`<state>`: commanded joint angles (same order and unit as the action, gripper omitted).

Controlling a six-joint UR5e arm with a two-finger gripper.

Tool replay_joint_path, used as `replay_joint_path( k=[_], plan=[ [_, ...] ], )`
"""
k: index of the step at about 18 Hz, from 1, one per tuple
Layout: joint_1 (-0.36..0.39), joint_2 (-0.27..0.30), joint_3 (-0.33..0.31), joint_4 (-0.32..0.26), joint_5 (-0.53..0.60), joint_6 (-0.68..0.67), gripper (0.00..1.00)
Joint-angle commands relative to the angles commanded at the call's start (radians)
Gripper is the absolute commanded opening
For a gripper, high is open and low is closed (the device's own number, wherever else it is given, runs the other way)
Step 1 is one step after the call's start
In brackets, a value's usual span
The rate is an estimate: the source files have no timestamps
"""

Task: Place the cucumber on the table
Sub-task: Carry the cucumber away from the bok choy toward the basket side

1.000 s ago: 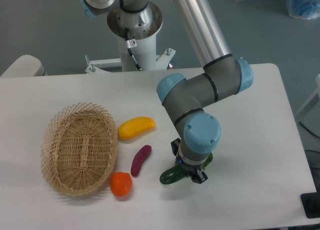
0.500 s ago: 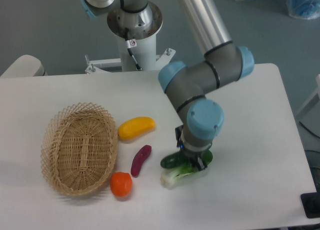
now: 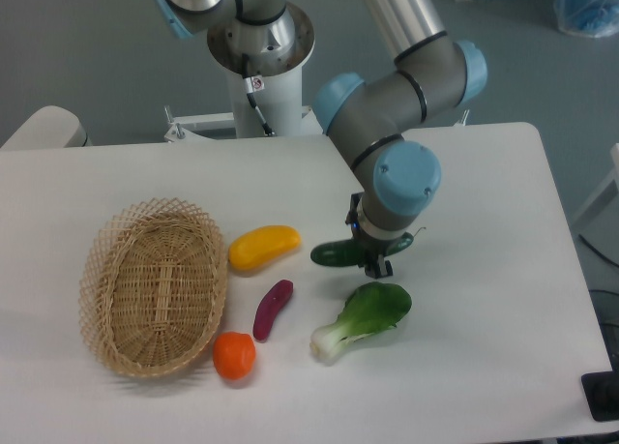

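The cucumber (image 3: 335, 253), dark green and glossy, hangs roughly level above the white table (image 3: 484, 318), its left end sticking out from under the arm's wrist. My gripper (image 3: 372, 257) points straight down and is shut on the cucumber near its middle; the blue wrist joint hides most of the fingers. The cucumber is lifted clear of the tabletop, just above and behind a leafy green vegetable.
A leafy green vegetable with a white stem (image 3: 362, 319) lies right below the gripper. A yellow vegetable (image 3: 264, 247), a slim purple one (image 3: 272, 309) and an orange fruit (image 3: 234, 355) lie to the left, beside an oval wicker basket (image 3: 153, 284).
The gripper has moved toward the back of the table, carrying the cucumber with it. The leafy vegetable it covered a second ago now shows in full.
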<state>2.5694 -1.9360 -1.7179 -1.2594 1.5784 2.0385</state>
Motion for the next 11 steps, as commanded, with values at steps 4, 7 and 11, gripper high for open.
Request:
replay_joint_path(
  k=[4,7,11],
  plan=[
    [-0.001,0.032,-0.071,0.0,0.022,0.026,0.08],
    [-0.018,0.067,-0.121,0.002,0.019,0.017,0.09],
    [-0.058,0.103,-0.192,0.018,0.018,0.009,0.1]
  ],
)
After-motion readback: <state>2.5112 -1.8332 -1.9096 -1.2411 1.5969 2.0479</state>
